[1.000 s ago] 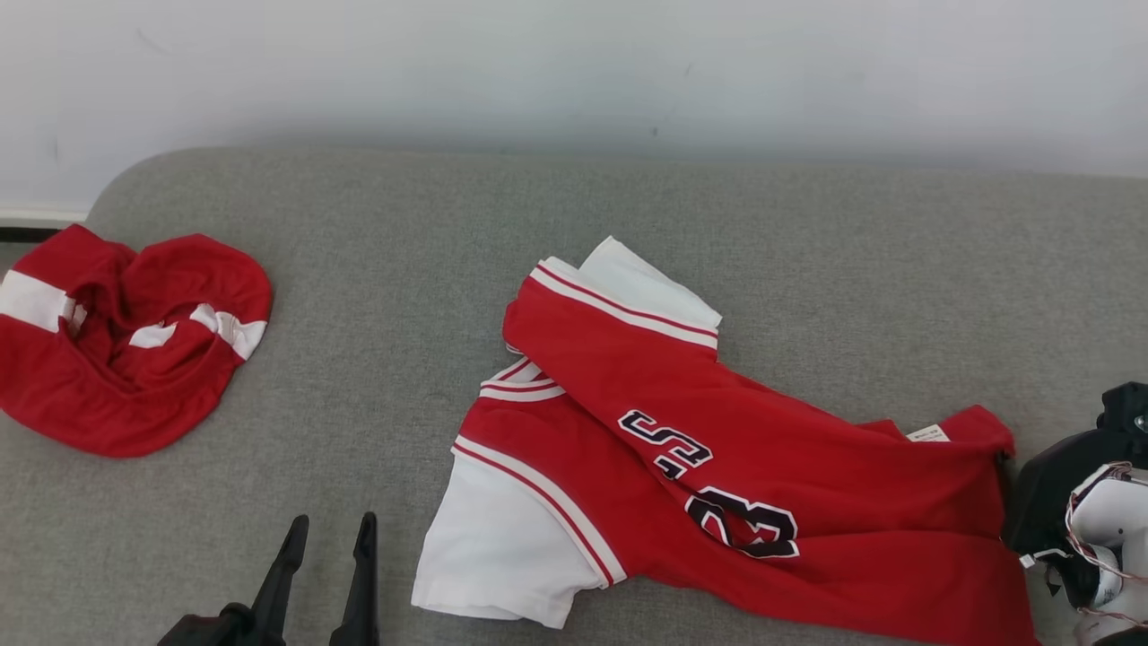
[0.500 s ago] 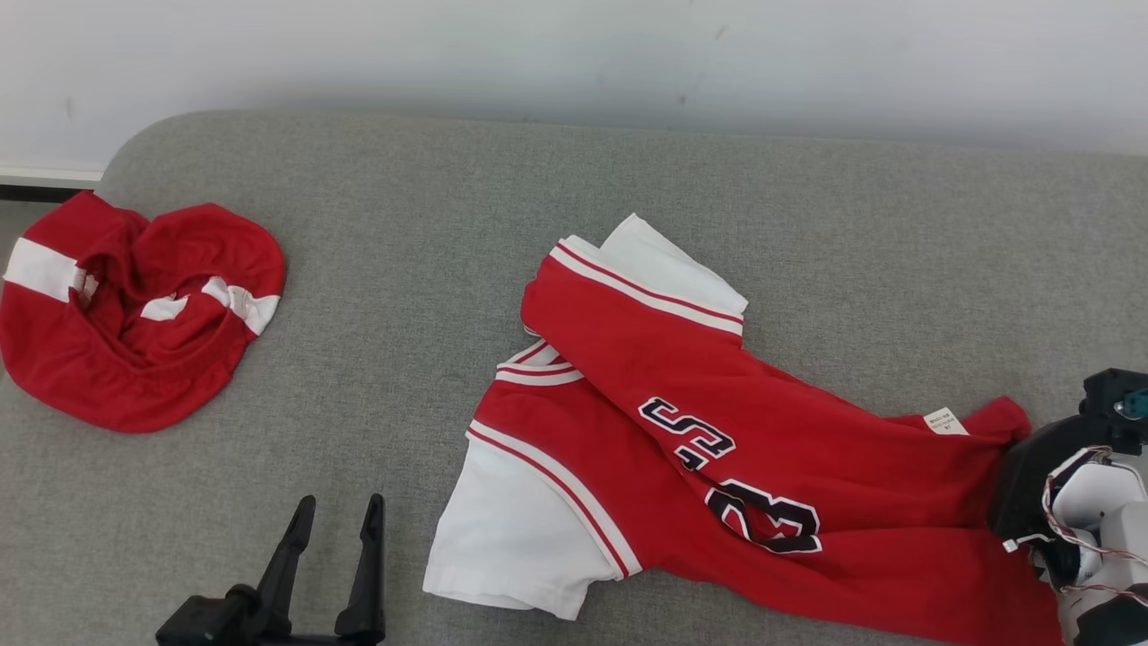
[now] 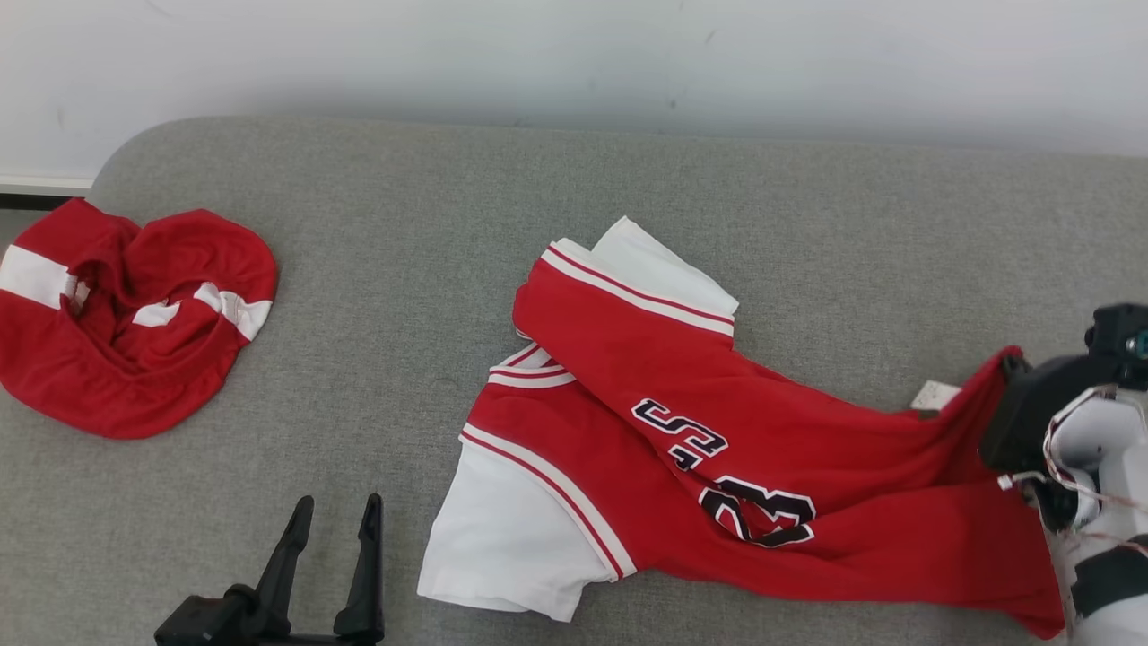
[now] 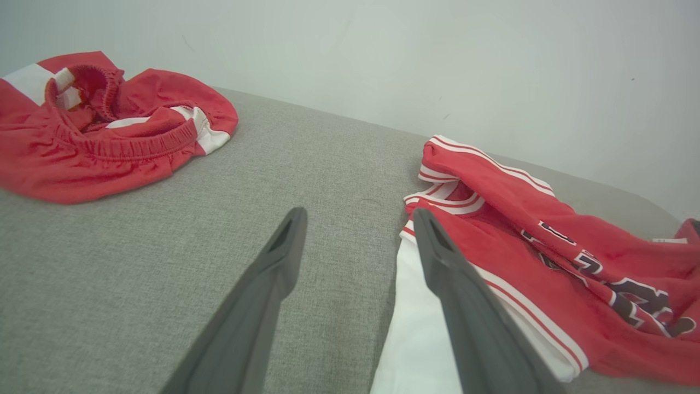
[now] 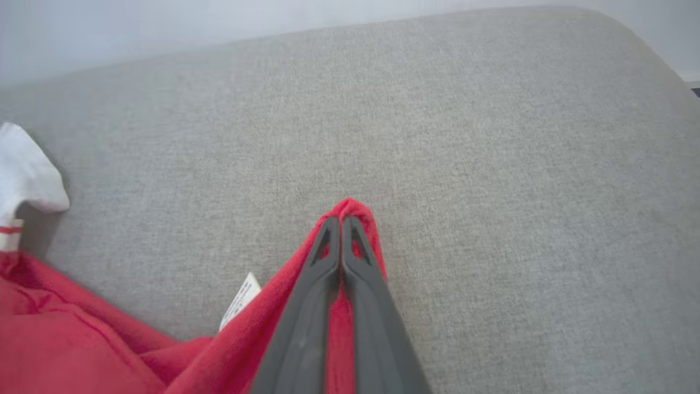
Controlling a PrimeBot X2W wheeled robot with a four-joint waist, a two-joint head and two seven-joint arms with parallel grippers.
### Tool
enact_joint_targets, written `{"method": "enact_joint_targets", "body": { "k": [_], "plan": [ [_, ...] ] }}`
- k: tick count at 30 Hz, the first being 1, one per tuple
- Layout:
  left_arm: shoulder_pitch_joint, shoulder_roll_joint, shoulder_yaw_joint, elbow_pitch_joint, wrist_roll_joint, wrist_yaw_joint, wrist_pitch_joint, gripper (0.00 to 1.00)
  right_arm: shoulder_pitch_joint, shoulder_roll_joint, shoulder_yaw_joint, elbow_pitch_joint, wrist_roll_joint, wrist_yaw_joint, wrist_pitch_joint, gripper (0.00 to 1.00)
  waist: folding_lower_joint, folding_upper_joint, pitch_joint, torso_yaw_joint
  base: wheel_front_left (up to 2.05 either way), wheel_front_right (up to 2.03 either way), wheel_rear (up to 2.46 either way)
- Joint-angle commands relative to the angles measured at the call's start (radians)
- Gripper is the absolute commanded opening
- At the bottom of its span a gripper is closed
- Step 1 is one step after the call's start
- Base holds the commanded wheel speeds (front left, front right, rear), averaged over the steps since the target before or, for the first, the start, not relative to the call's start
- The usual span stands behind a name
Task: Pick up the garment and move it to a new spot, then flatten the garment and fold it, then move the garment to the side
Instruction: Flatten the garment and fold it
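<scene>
Grey woven fabric is covering the desk (image 3: 404, 224), lying bare toward its far edge and rounded corners. A red-and-white numbered jersey (image 3: 789, 422) is sprawling mid-desk; the right gripper (image 5: 340, 219) is clamping its red hem corner (image 5: 358, 210) tightly. The left gripper (image 3: 335, 502) is hovering fully spread beside the white sleeve (image 3: 502, 547).

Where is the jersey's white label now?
In the head view's right side, the white label hangs at the jersey's lifted corner, just left of the right hand.

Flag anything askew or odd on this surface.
The red jersey lies twisted, its upper part folded over itself, one corner pinched in the shut right end effector. Red shorts sit bunched at far left.
</scene>
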Motion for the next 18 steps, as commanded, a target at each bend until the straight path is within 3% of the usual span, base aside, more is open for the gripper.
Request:
{"method": "enact_joint_targets", "body": {
  "k": [1, 9, 18],
  "plan": [
    [-0.008, 0.000, 0.001, -0.003, -0.002, 0.001, 0.000, 1.00, -0.017, 0.006, 0.004, -0.017, 0.024, -0.002, 0.010, 0.00, 0.0000, 0.0000, 0.001, 0.001, 0.00, 0.00, 0.00],
    [-0.020, -0.003, -0.007, -0.019, -0.007, 0.001, 0.000, 1.00, -0.096, -0.007, 0.003, -0.099, 0.080, -0.002, 0.049, 0.00, 0.0000, 0.0000, 0.026, 0.022, 0.00, 0.00, 0.00],
    [-0.057, -0.007, -0.048, -0.032, -0.015, 0.001, 0.000, 1.00, -0.265, -0.008, -0.161, 0.042, -0.048, -0.002, -0.097, 0.00, 0.0000, 0.0000, 0.086, 0.095, 0.00, 0.00, 0.00]
  ]
}}
